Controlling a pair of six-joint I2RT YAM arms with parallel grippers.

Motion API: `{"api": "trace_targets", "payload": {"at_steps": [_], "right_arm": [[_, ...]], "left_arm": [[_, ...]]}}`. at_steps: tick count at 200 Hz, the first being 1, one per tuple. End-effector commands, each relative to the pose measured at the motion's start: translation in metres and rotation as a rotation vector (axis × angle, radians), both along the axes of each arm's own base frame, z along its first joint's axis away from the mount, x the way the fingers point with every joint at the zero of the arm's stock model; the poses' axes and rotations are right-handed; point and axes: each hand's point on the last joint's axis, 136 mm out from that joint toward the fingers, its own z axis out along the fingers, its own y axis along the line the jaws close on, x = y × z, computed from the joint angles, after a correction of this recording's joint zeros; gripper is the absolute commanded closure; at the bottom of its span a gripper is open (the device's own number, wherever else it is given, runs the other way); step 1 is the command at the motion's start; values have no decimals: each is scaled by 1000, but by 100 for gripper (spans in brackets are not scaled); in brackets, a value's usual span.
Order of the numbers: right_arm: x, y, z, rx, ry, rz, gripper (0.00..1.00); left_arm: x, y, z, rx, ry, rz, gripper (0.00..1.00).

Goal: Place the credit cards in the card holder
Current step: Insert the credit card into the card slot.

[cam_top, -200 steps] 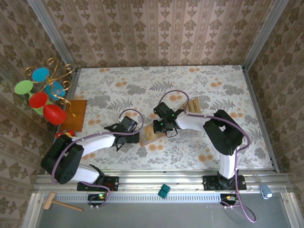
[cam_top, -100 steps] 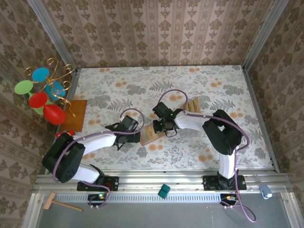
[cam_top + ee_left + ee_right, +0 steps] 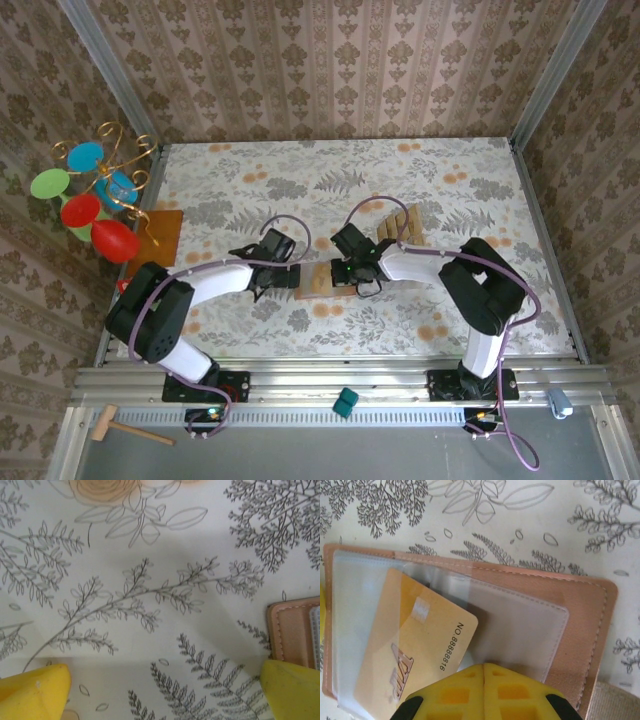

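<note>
We've got the card holder (image 3: 560,615) lying open on the worktop (image 3: 450,180), the right tool (image 3: 484,672) pinched shut at a credit card (image 3: 415,640) half under its clear pocket (image 3: 520,625), apparently to push it home, while the left tool (image 3: 160,690) gapes wide at the holder's edge, likely bracing it.

Top view: you look steeply down from above and behind the arm bases (image 3: 215,385), far enough to take in the whole counter (image 3: 450,180); left wrist view: you face down, very near its surface, catching one edge of the card holder (image 3: 292,635); right wrist view: equally near, you share that holder's open face.
</note>
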Motion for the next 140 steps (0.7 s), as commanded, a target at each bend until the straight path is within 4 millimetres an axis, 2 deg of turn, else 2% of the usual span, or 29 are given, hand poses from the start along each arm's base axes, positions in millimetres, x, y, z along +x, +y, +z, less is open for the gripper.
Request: {"api": "trace_targets", "payload": {"at_steps": [1,36,59,96,140], "right_arm": [[-22,-12,-6,-43,63,-21,92],[-7,-20,20,-56,2,-25,94],[1,-22,30,-52,-13,-21,97],[3,-17,29,-35,-6,-6,100],[1,-9,18,-1,26,-2,100]], "left_arm": [[14,-2,3,10,-22,-24,1],[14,-2,6,6,-25,-32,1],[11,0,4,5,-21,-29,1],[8,1,1,0,-14,-30,1],[9,0,1,-4,-18,-31,1]]}}
